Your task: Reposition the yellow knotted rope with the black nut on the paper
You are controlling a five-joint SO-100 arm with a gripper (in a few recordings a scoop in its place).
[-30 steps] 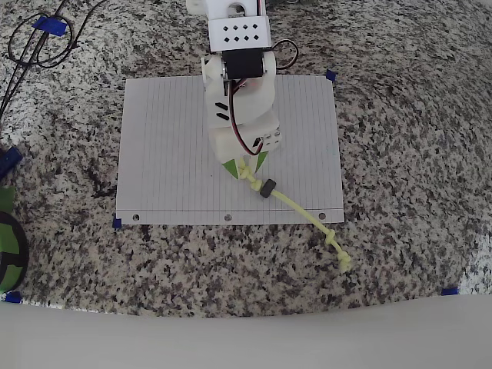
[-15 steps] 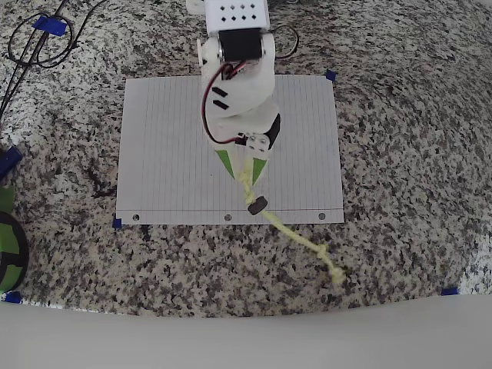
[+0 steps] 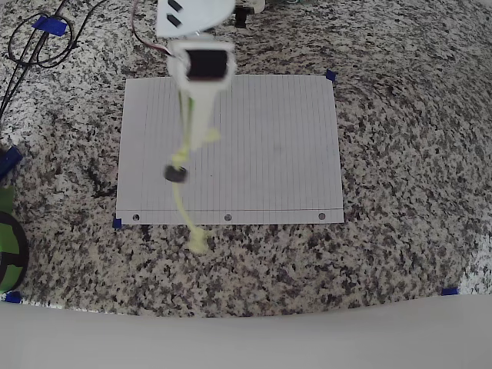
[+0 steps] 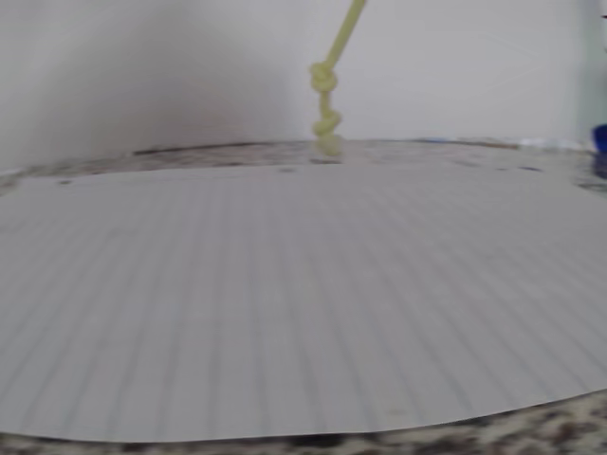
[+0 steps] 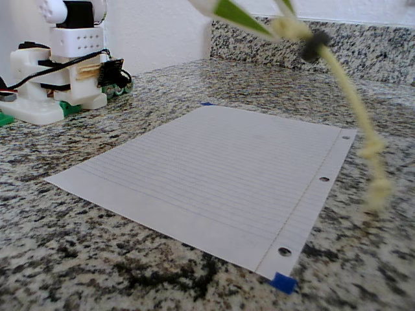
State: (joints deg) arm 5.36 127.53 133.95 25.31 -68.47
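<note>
I've got the hand (image 5: pixel 275 14) pinched on the top knot of the rope (image 3: pixel 181 188), which dangles clear above the paper (image 3: pixel 261 146), long axis near vertical, free knot down. It looks blurry, probably swinging, so it could land off-sheet, and the nut (image 3: pixel 175 174) might slide.

White plastic arm (image 3: pixel 198 73), blocky printed segments. Black servo (image 3: pixel 206 65) set in a white frame near the wrist. Red and black wires loop by the upper link. Hand (image 5: pixel 259 16): green-faced fingers (image 5: pixel 237 15), white backing. Base (image 5: pixel 61 78) white, a square plate with rows of small holes, black cable across it, green board at its foot.
</note>
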